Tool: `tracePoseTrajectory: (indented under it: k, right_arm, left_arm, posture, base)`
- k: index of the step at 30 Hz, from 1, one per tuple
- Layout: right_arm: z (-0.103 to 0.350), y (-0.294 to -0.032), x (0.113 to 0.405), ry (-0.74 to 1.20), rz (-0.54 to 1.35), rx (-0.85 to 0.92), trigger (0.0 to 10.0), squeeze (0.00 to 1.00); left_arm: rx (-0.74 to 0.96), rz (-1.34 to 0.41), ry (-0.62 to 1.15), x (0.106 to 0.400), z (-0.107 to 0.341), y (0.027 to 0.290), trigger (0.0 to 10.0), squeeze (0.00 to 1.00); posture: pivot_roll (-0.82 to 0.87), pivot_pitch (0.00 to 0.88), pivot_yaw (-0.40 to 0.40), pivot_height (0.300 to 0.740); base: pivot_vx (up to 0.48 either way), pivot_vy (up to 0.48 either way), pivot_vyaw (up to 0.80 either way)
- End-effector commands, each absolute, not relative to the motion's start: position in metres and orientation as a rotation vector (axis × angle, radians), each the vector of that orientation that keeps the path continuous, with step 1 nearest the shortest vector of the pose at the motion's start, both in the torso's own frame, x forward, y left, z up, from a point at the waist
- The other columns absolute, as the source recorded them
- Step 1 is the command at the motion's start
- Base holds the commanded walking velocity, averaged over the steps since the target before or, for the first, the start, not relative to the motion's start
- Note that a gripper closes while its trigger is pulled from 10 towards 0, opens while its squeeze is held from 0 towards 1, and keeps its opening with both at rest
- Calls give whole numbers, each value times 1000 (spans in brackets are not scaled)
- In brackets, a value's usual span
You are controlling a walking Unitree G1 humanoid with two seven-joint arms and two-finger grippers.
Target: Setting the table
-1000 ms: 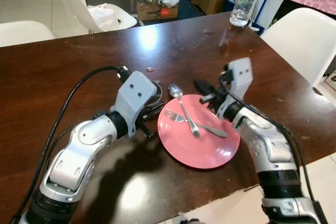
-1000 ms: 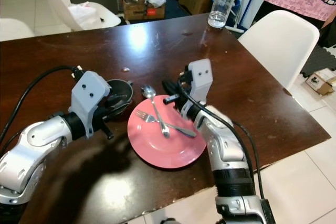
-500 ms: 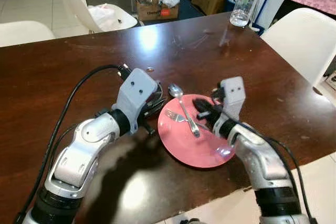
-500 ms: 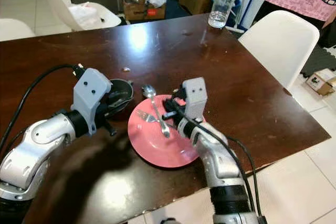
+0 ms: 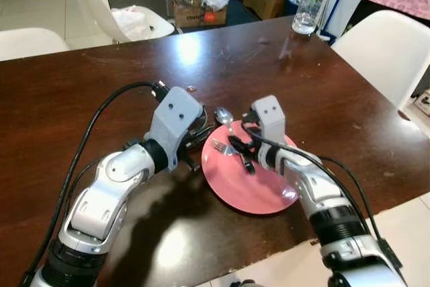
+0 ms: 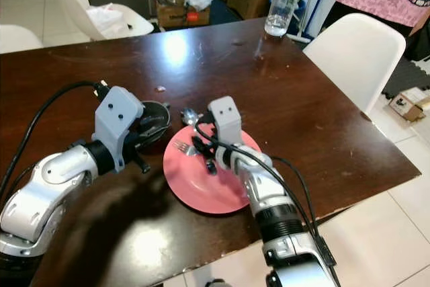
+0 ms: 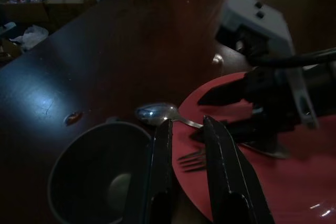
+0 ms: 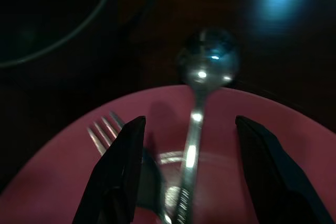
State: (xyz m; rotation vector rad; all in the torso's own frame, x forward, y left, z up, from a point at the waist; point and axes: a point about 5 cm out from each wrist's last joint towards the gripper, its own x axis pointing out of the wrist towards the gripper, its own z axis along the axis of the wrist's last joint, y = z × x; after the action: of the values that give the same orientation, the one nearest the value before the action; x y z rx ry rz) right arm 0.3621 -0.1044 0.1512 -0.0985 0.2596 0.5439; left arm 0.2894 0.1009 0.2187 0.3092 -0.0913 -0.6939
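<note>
Right gripper (image 8: 186,177) spread wide, holding nothing, straddling spoon (image 8: 202,72) handle on pink plate (image 5: 262,189), frame centre. Fork (image 8: 107,129) crossed beneath: risk pinching both. Left gripper (image 7: 186,171) nearly closed, empty, beside dark bowl (image 7: 94,177); arms could collide.

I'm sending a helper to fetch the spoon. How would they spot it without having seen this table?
On the dark wooden table find the pink plate near the front edge. The spoon lies across it, its round bowl poking past the rim toward the dark mug, between the right gripper's open fingers. The fork beside it has tines instead.
</note>
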Motion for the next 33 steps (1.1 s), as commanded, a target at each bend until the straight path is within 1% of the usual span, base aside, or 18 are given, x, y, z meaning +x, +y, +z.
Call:
tracePoseTrajectory:
  k: [1, 4, 8, 9, 10, 11, 12, 13, 16, 21, 28, 31, 33]
  right_arm:
    - [146, -101, 363, 285, 558, -91, 10000, 0]
    - [141, -99, 365, 313, 555, -78, 10000, 0]
    - [125, -101, 367, 408, 492, -75, 10000, 0]
    - [121, -101, 367, 428, 477, -81, 9725, 0]
    - [119, -102, 367, 441, 468, -85, 9725, 0]
    - [115, -103, 366, 457, 449, -98, 3333, 0]
    - [115, -103, 366, 457, 449, -98, 3333, 0]
    - [108, -103, 365, 482, 432, -132, 0, 0]
    - [103, -102, 363, 492, 430, -178, 0, 0]
    - [99, -99, 362, 499, 433, -173, 0, 0]
    - [96, -104, 363, 491, 398, -156, 0, 0]
    - [99, -105, 364, 470, 389, -143, 0, 0]
    - [111, -105, 368, 384, 392, -136, 0, 0]
  left_arm:
    - [315, -691, -83, 289, 216, 101, 10000, 0]
    - [314, -690, -82, 289, 216, 102, 10000, 0]
    - [312, -691, -81, 288, 216, 101, 10000, 0]
    - [312, -692, -81, 288, 216, 101, 10000, 0]
    - [311, -692, -81, 288, 216, 101, 10000, 0]
    - [311, -693, -81, 288, 216, 101, 10000, 0]
    - [311, -693, -81, 288, 216, 101, 10000, 0]
    - [310, -694, -81, 288, 216, 100, 10000, 0]
    - [308, -696, -83, 288, 216, 99, 10000, 0]
    - [305, -694, -84, 288, 217, 99, 10000, 0]
    - [302, -693, -87, 289, 217, 98, 10000, 0]
    - [302, -693, -87, 289, 217, 98, 10000, 0]
    - [302, -692, -88, 289, 217, 98, 10000, 0]
  posture:
    - [-10, 105, 32, 740]
    - [-8, 108, 31, 740]
    - [-9, 113, 30, 740]
    - [-10, 113, 30, 740]
    - [-10, 113, 30, 740]
    - [-13, 114, 30, 740]
    - [-13, 114, 30, 740]
    - [-14, 116, 29, 740]
    - [-14, 117, 28, 740]
    - [-16, 118, 27, 740]
    - [-18, 116, 25, 740]
    - [-18, 116, 25, 740]
    - [-18, 114, 24, 740]
  base:
    - [0, 0, 0]
    - [0, 0, 0]
    - [0, 0, 0]
    - [0, 0, 0]
    - [0, 0, 0]
    - [0, 0, 0]
    - [0, 0, 0]
    - [0, 0, 0]
    - [0, 0, 0]
    - [0, 0, 0]
    - [0, 0, 0]
    - [0, 0, 0]
    - [0, 0, 0]
